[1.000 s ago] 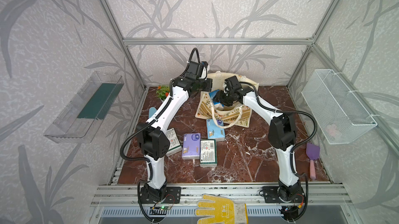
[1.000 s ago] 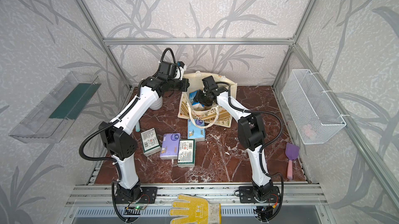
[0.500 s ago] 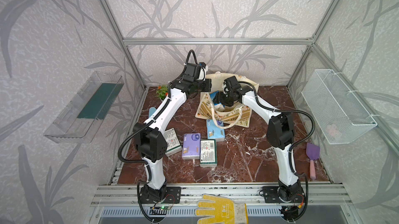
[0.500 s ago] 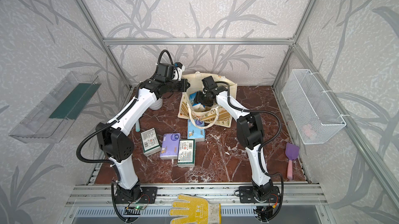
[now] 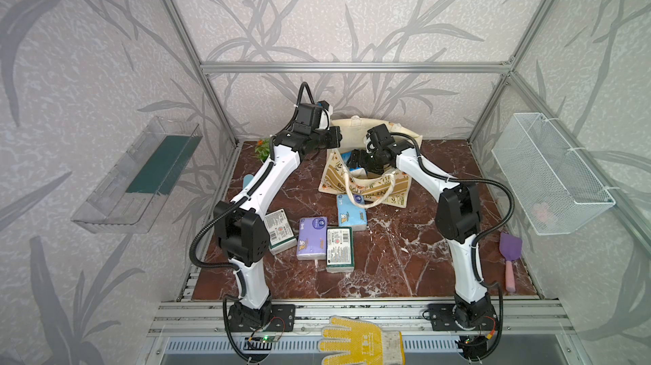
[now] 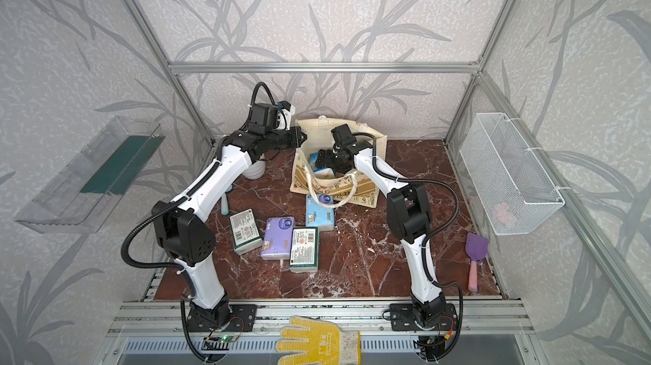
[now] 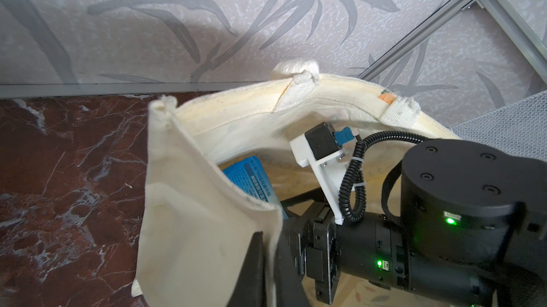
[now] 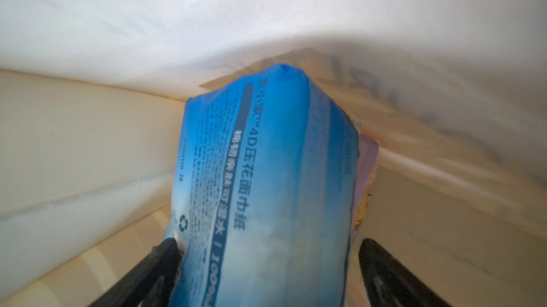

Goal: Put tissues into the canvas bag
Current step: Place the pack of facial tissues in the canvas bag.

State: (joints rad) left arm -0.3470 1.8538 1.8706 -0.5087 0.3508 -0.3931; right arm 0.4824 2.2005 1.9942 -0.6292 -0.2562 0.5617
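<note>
A blue tissue pack (image 8: 266, 187) lies inside the canvas bag (image 5: 366, 187) at the far middle of the marble table (image 5: 405, 257), with a lilac pack (image 8: 367, 178) pressed against one side. Its long axis runs straight ahead of the right gripper (image 8: 268, 244) and deeper into the bag. The jaws are spread to either side of the pack's near end, one finger brushing the wrapper and the other standing clear, so the pack appears released rather than held. The left gripper (image 7: 269, 249), reaching in from the left, is clamped on the bag's left rim and holds the mouth wide. With the pack directly in front of the parted jaws, the likely next move is a straight pull back along that axis and out of the mouth, without dragging the wrapper. Four packs wait outside. A second blue pack (image 5: 350, 212) lies just near of the bag, its far end under the looped handle (image 5: 347, 189). Nearer and to the left, a second lilac pack (image 5: 311, 238) sits between a dark green pack (image 5: 280, 231) and another dark green pack (image 5: 339, 248). The right arm looks closest to the blue one.
</note>
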